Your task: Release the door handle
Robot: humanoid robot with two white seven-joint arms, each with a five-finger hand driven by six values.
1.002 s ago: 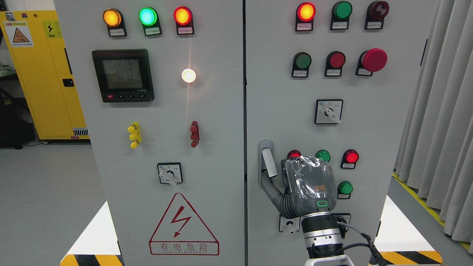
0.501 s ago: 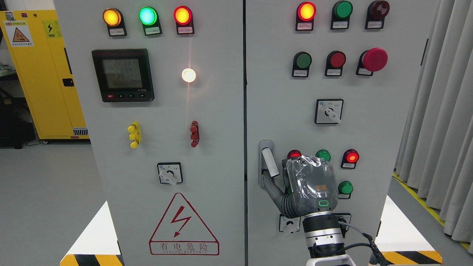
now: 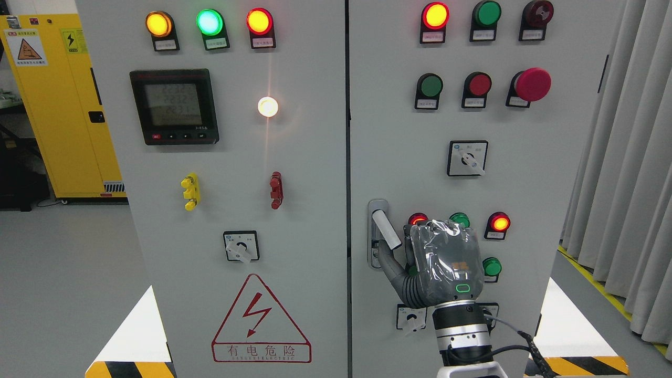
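Against the right cabinet door (image 3: 525, 173), at five o'clock, my right hand (image 3: 443, 265) stands upright; its thumb touches the tilted door handle (image 3: 386, 229), whether gripping I cannot tell.

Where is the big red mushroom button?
In the head view, the big red mushroom button sits high on the right cabinet door, at the right end of the second row, beside a smaller dark red button.
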